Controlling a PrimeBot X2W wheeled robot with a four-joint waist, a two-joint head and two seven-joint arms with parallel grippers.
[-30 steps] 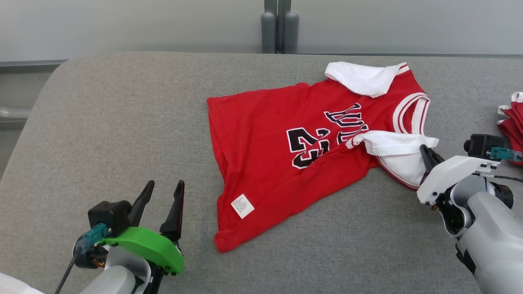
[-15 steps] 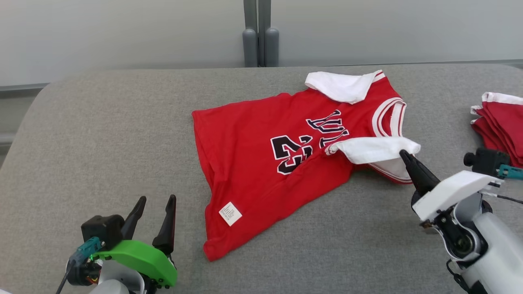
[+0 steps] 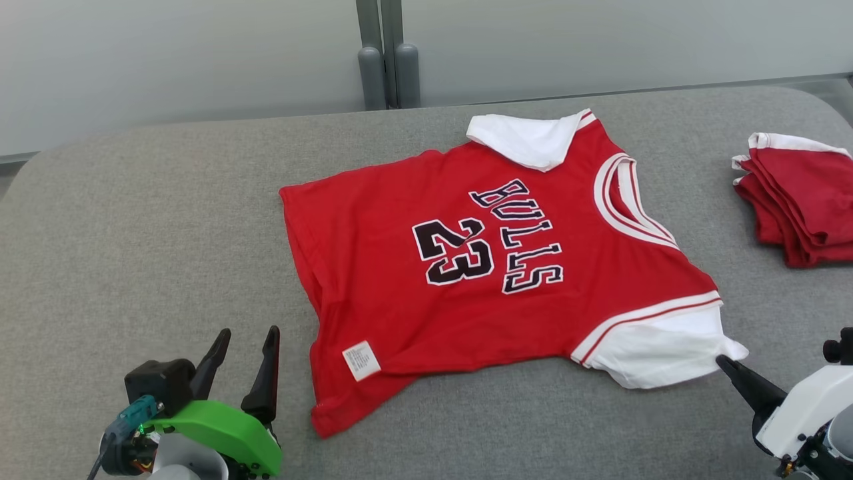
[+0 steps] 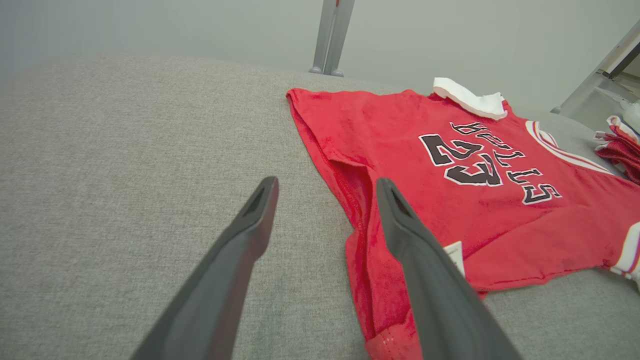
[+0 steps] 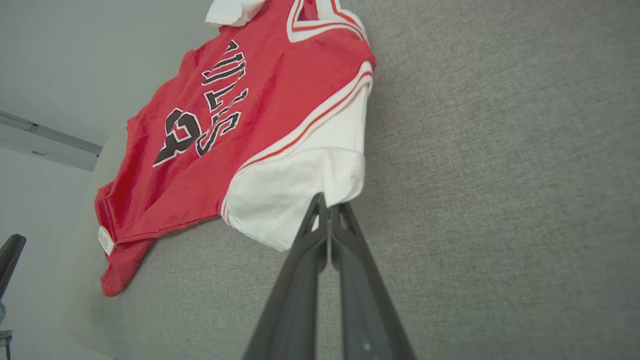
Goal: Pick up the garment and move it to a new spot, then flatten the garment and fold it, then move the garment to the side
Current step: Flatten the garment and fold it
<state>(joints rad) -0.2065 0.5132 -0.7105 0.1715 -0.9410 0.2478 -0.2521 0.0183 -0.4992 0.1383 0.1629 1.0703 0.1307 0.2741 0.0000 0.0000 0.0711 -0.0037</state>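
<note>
The Bulls jersey (image 3: pixel 466 267) lies mid-frame; the right gripper (image 3: pixel 725 363), lower right, pinches its white sleeve (image 3: pixel 660 350). Best to pull low and outward until taut, with the wide-spread left gripper (image 3: pixel 243 337), lower left, clear of the hem (image 3: pixel 312 313).

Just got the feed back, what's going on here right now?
The right gripper is shut on the edge of the near white sleeve of the red "BULLS 23" jersey shirt, which lies spread face up on the grey fabric-covered table. The left gripper hovers open beside the hem. The far sleeve is flipped over the shoulder.
</note>
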